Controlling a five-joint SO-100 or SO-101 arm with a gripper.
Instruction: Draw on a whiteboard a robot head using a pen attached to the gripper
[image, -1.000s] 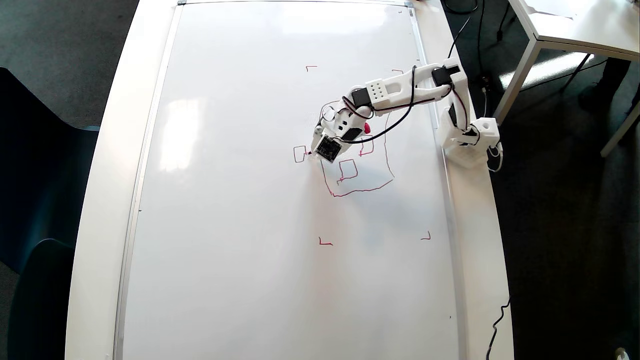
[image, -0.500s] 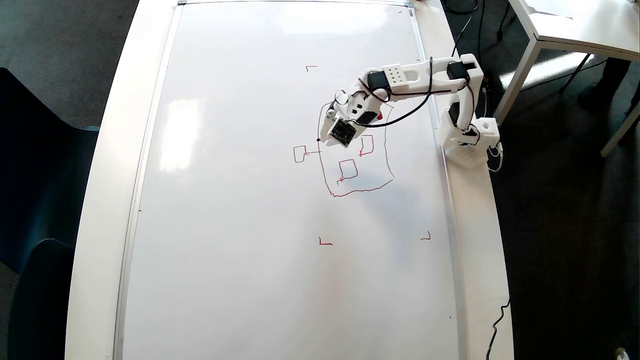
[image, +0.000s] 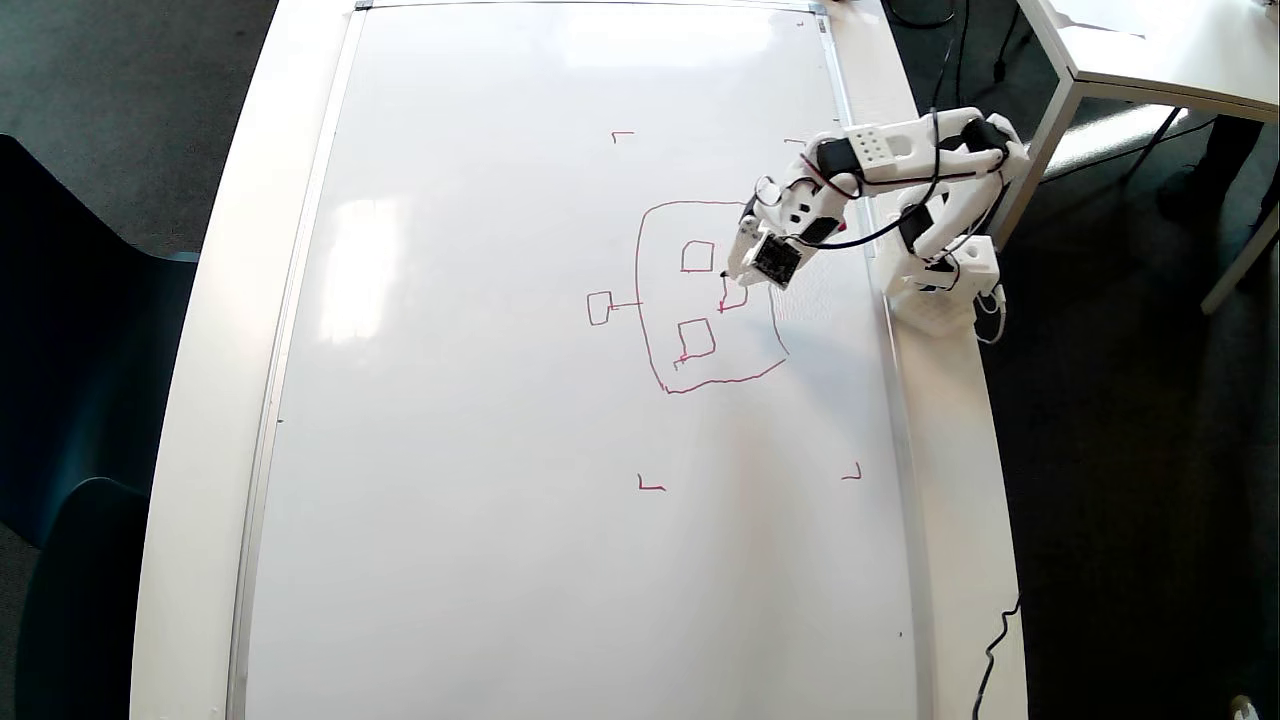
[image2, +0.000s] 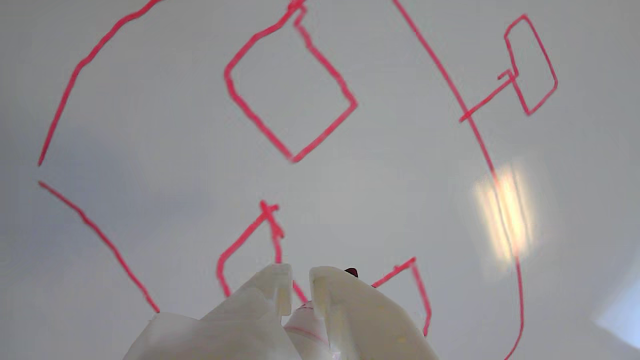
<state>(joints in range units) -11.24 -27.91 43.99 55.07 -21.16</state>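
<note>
Overhead view: white plastic end effector (image: 733, 268) pinches slim red-tipped pen (image2: 351, 272) at 3 o'clock inside red line-drawn robot head (image: 640, 300) on glossy white whiteboard (image: 480, 450).

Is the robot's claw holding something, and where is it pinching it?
Yes. The claw pinches the pen by its white barrel, near the writing end; the dark tip just pokes out above the whiteboard.

Overhead: head (image: 712, 295) drawn on board (image: 480, 450), toward its right edge, nearer the top edge than the bottom. Gripper (image: 745, 262) poised over head's upper right part. Arm base (image: 940, 285) just off board's right edge.
</note>
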